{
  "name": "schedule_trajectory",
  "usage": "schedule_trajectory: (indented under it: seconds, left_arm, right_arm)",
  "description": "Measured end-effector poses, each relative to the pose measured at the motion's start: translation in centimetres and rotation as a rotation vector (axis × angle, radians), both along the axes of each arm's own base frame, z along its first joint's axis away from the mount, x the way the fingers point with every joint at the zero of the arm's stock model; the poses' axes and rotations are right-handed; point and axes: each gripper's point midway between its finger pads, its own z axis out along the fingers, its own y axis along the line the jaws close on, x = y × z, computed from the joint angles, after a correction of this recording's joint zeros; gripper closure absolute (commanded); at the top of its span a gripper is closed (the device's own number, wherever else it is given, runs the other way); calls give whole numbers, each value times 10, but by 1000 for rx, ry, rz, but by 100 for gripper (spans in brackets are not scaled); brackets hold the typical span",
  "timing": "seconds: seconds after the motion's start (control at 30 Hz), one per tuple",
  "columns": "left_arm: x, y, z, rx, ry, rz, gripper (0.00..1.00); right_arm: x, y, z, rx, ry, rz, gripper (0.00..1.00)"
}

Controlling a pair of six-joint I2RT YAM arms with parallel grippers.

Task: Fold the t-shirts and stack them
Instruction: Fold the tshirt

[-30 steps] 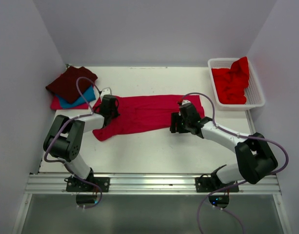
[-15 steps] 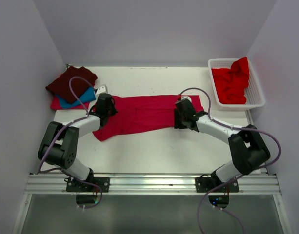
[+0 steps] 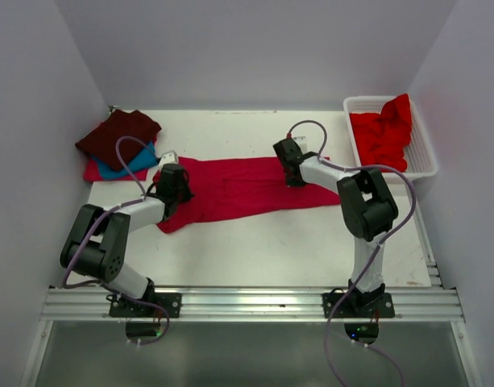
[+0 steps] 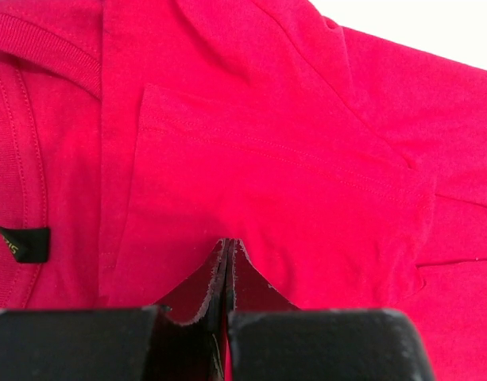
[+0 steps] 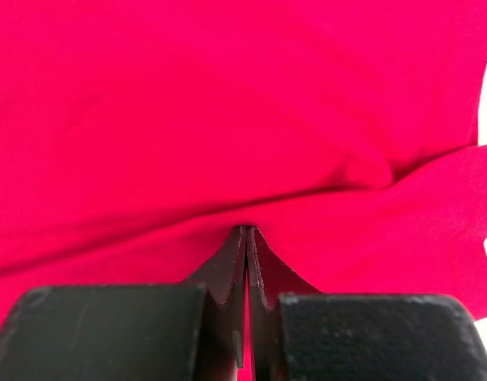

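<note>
A crimson-pink t-shirt (image 3: 238, 187) lies as a long strip across the middle of the table. My left gripper (image 3: 175, 181) is shut, its tips (image 4: 229, 240) resting on flat cloth (image 4: 291, 119) at the collar end, with no pinch showing. In the middle of the shirt's width near the hem end, my right gripper (image 3: 288, 157) is shut, and a ridge of the cloth (image 5: 187, 103) runs into its tips (image 5: 245, 228). A folded stack sits at the far left: dark maroon t-shirt (image 3: 118, 135) over teal t-shirt (image 3: 142, 160) over pink-red t-shirt (image 3: 97, 171). A bright red t-shirt (image 3: 383, 137) is bunched in the basket.
The white lattice basket (image 3: 425, 158) stands at the far right corner. Grey walls close in the table on the left, back and right. A black neck label (image 4: 25, 244) shows inside the collar. The metal rail with both arm bases runs along the near edge.
My right gripper has swung from the shirt's near edge to the middle of its width and has gone from open to shut. The left gripper stayed shut and shifted slightly toward me.
</note>
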Motion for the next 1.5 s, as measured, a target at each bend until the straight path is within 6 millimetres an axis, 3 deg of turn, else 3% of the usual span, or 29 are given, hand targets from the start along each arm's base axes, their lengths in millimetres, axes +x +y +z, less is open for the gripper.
schedule_trajectory:
  seconds: [0.23,0.47,0.8,1.07,1.33,1.5]
  left_arm:
    - [-2,1,-7,0,17,6,100]
    - [11,-2,-15,4,24,14,100]
    - [53,-7,-14,-5,-9,27,100]
    - [96,-20,-12,-37,-28,3,100]
    - [125,-54,-11,-136,-34,-116,100]
    - [148,-91,-12,-264,-41,-242,100]
  right_arm:
    - [17,-16,-4,-11,6,-49,100]
    - [11,-16,-5,19,-12,-49,100]
    - [-61,-14,-8,130,66,9,100]
    - [-123,10,-10,215,161,110,100]
    - [-180,46,-11,285,238,230,100]
    - [-205,66,-11,325,268,284,100]
